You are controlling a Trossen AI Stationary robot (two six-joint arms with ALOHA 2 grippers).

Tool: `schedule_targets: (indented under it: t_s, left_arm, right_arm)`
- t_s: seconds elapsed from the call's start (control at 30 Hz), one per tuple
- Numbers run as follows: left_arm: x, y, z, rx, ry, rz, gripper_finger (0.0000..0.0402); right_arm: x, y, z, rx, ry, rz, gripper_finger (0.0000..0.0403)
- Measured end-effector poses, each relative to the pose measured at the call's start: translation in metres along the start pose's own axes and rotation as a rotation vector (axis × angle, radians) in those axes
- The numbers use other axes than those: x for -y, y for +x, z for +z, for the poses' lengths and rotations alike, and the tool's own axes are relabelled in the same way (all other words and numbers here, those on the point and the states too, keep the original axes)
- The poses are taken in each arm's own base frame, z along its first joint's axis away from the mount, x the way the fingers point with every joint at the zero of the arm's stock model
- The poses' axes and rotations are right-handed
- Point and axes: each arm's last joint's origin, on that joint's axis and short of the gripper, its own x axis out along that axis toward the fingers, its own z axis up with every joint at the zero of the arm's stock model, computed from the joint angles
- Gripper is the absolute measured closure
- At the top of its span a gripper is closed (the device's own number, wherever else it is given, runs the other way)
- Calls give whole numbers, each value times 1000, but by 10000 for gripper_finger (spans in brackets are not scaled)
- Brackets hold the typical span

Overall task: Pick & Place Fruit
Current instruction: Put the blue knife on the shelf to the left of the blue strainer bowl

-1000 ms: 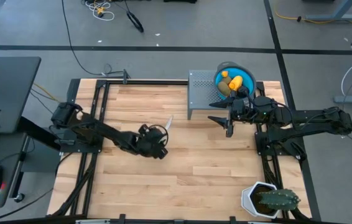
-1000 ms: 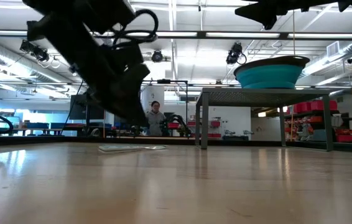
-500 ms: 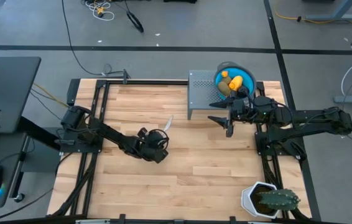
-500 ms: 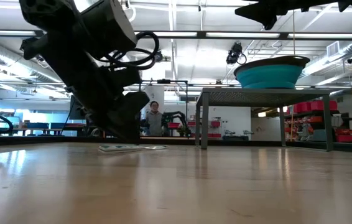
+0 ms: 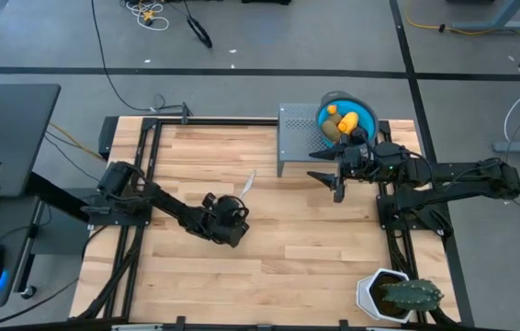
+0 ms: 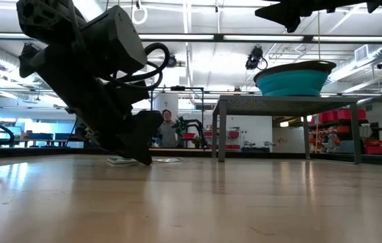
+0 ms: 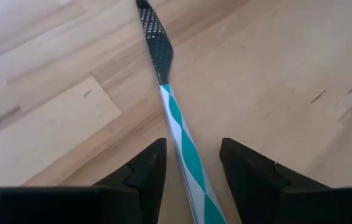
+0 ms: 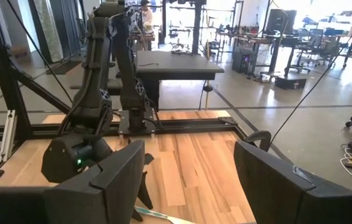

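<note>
Table (image 5: 269, 248): bare wood under both arms. Bowl (image 5: 363, 115): blue, on the grey stand (image 5: 295, 138) at the far edge; the fruit (image 5: 349, 120) already lies in it. Right gripper (image 5: 338, 181): I see it waiting near the stand, 2 fingers spread, empty. Left gripper (image 7: 191, 171): low, fingers parted around the striped stick (image 7: 179, 121), not yet pinching. My judgement: closing off-centre could skid or flip this thin stick.

One camera looks straight down on the desk (image 5: 269, 221); another looks level across it; both wrist cameras sit close, all sharing its wood.
</note>
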Motion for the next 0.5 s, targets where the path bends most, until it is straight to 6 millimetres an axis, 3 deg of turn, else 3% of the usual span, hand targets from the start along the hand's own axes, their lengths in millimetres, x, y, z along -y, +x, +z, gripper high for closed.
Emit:
schedule_targets:
  t_s: [0.2,0.5]
  left_arm:
    - [2,-3,-4,-1,-36,-8,242]
    - [4,-8,-9,-3,-91,-22,334]
  right_arm:
    - [0,0,0,0,0,0,144]
    - [0,0,0,0,0,0,144]
